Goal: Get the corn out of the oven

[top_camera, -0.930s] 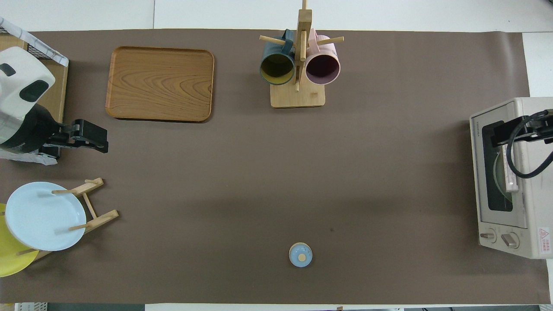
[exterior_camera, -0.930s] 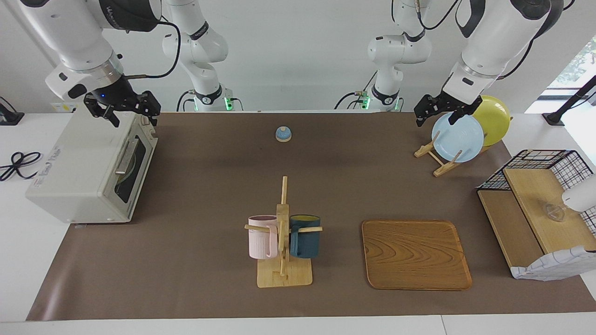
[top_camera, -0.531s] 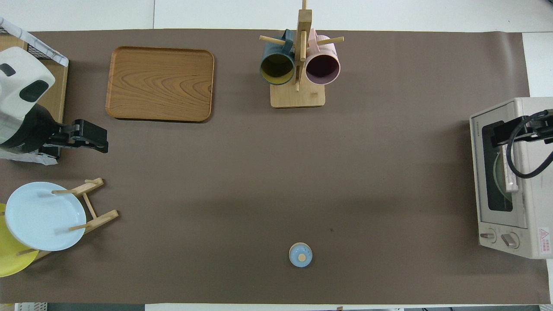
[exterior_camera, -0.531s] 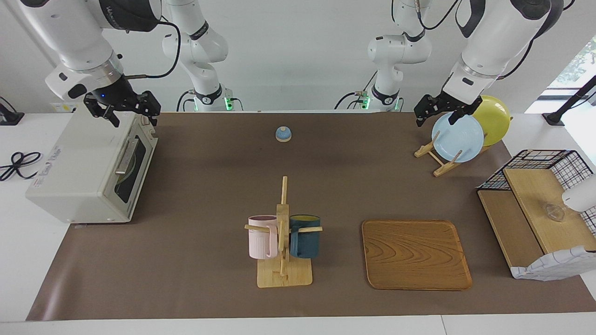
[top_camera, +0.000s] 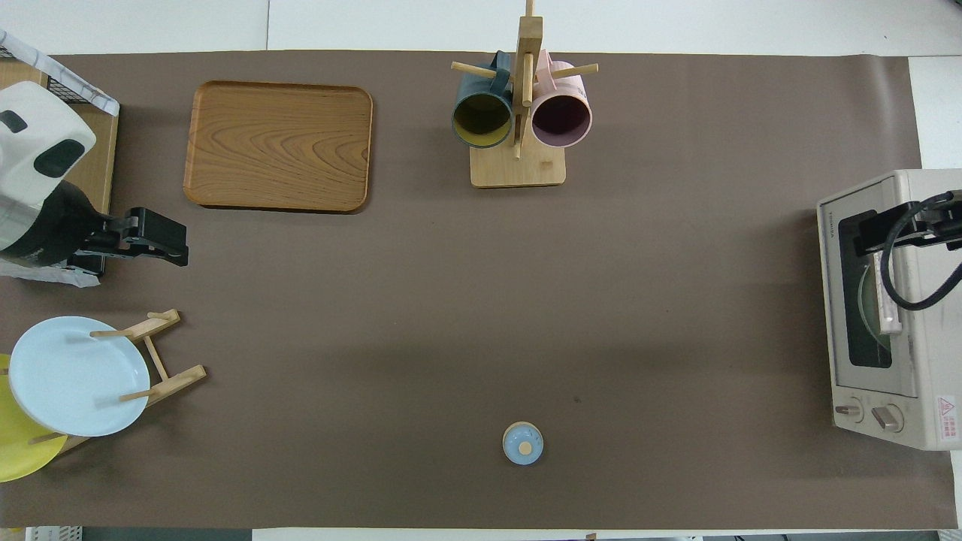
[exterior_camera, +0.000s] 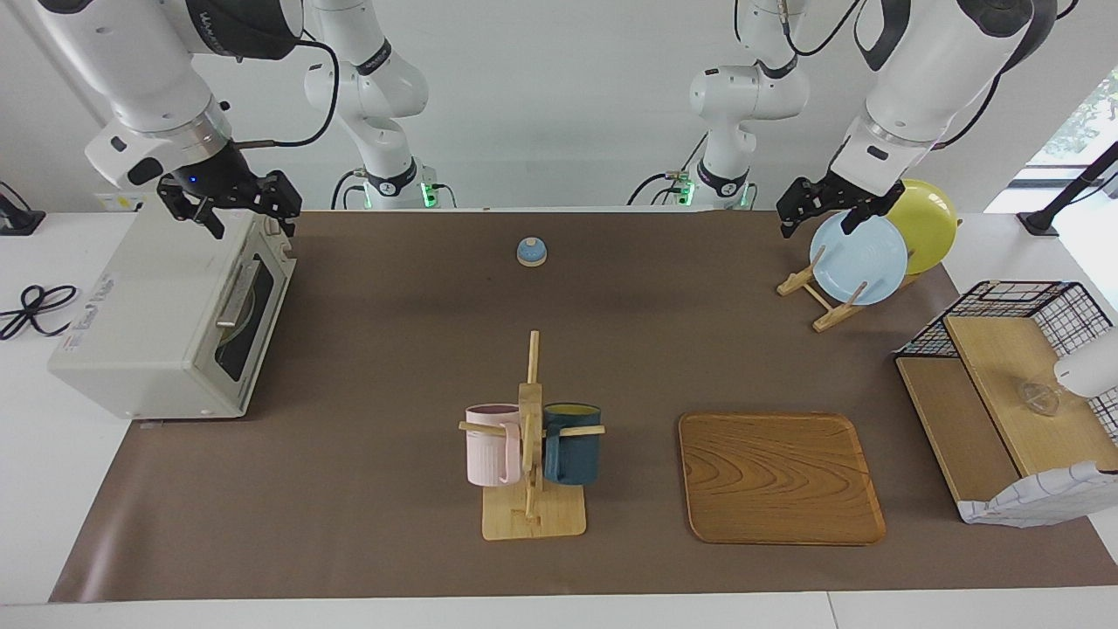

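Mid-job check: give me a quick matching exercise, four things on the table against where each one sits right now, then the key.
Things:
1. oven
2. wooden tray
3. pink mug
4. light blue plate

Places:
A. hanging on the wooden mug stand, beside the dark blue mug
B. standing upright in the wooden plate rack, in front of the yellow plate
C. at the right arm's end of the table, door shut, right hand over its top
D. flat on the brown mat, between the mug stand and the wire basket

Pairs: 1-C, 2-D, 3-A, 4-B
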